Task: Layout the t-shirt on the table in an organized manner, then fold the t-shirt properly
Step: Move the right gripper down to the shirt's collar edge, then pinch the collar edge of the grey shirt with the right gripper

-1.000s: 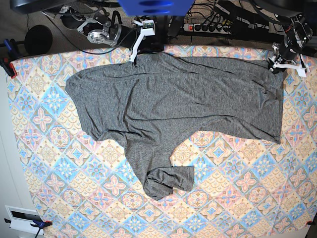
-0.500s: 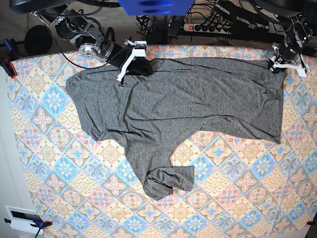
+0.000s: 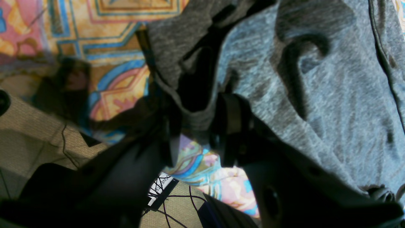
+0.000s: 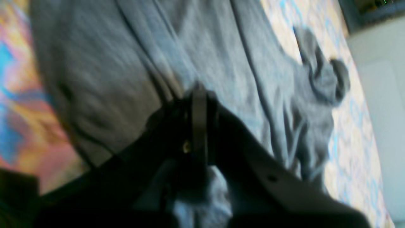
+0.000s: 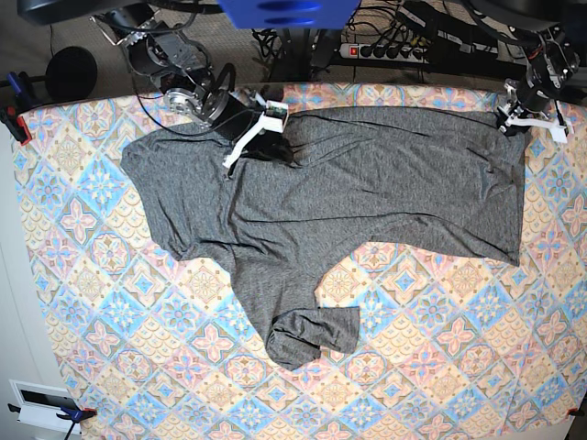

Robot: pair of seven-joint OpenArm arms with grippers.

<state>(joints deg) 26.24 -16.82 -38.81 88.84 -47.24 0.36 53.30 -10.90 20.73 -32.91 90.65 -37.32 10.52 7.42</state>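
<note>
The dark-grey t-shirt [image 5: 348, 192] lies spread across the patterned table [image 5: 440, 367], with one sleeve end bunched near the front middle [image 5: 312, 335]. My left gripper [image 5: 510, 122] is at the shirt's far right corner. In the left wrist view it [image 3: 196, 126] is part open around a fold of the t-shirt's hem [image 3: 316, 95]. My right gripper [image 5: 237, 154] is held above the shirt's far edge, left of centre. In the blurred right wrist view its jaws [image 4: 199, 104] are pressed together over the t-shirt [image 4: 126, 63], pinching cloth.
A power strip [image 5: 385, 50] and cables run behind the table's far edge. A white box [image 5: 41, 403] sits off the front left corner and clamps [image 5: 14, 115] grip the left edge. A blue block [image 5: 284, 11] hangs over the back middle.
My right gripper has come forward from the table's far edge over the shirt, drawing the back edge of the cloth with it. The left gripper has stayed still.
</note>
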